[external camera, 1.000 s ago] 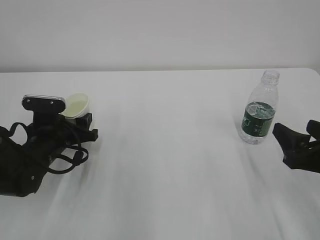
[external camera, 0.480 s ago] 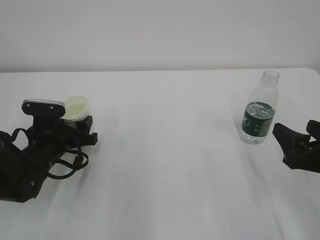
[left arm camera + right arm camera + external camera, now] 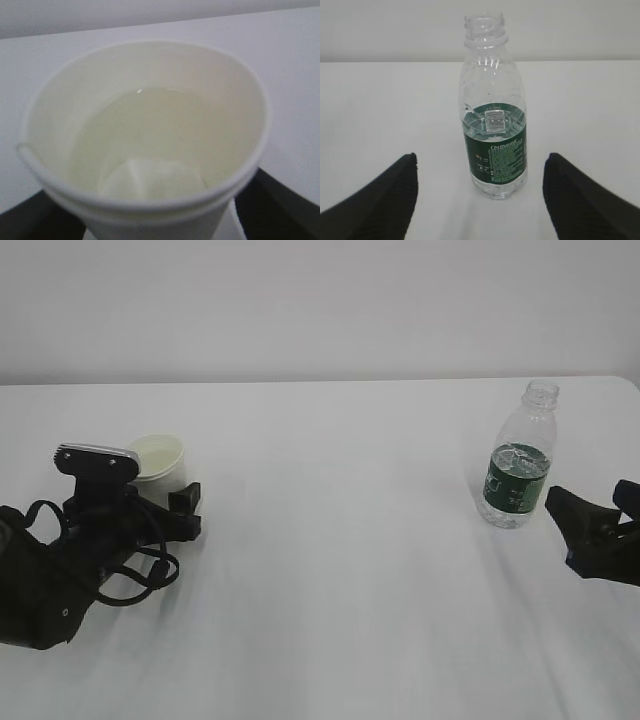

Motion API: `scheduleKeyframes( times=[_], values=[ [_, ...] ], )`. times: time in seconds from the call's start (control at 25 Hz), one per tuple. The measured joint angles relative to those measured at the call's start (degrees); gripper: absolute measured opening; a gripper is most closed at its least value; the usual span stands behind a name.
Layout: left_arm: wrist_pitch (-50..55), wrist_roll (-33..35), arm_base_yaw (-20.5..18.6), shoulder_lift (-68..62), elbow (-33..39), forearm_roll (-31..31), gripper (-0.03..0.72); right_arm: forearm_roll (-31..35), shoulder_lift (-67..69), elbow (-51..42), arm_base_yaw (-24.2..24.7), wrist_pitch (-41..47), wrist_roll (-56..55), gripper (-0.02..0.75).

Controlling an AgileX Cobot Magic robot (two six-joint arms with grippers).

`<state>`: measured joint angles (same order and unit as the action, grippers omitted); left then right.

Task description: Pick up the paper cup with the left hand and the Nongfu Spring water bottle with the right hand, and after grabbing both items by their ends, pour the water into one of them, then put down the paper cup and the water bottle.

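Note:
The paper cup [image 3: 160,457] stands upright on the white table at the left, with clear water [image 3: 150,130] in its lower part. My left gripper [image 3: 166,490] is open around the cup's base. In the left wrist view its fingers [image 3: 280,205] flank the cup [image 3: 145,125], and a strip of table shows between the right finger and the cup wall. The C'estbon water bottle [image 3: 517,462], uncapped and green-labelled, stands at the right, filled to about the label's top. My right gripper [image 3: 578,525] is open just short of the bottle [image 3: 495,145], touching nothing.
The white table [image 3: 340,570] runs to a pale wall behind. Its far edge passes just behind the bottle. My left arm's cables [image 3: 130,575] loop low over the table beside the cup.
The cup has gone from tilted to upright and sits lower, on the table. My left gripper's jaws have widened away from it. The right arm and the bottle have not moved.

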<state>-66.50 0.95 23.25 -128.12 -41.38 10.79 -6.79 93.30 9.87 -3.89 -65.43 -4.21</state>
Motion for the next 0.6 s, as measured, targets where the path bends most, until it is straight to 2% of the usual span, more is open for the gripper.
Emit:
scheduleKeyframes(
  times=[0.2,0.6],
  values=[
    [0.0,0.0,0.0,0.0,0.62,-1.21,0.63,0.0,0.0,0.0,0.0,0.0,0.0,0.592],
    [0.1,0.0,0.0,3.42,6.34,-1.21,0.63,-1.86,0.0,0.0,0.0,0.0,0.0,0.593]
  ],
)
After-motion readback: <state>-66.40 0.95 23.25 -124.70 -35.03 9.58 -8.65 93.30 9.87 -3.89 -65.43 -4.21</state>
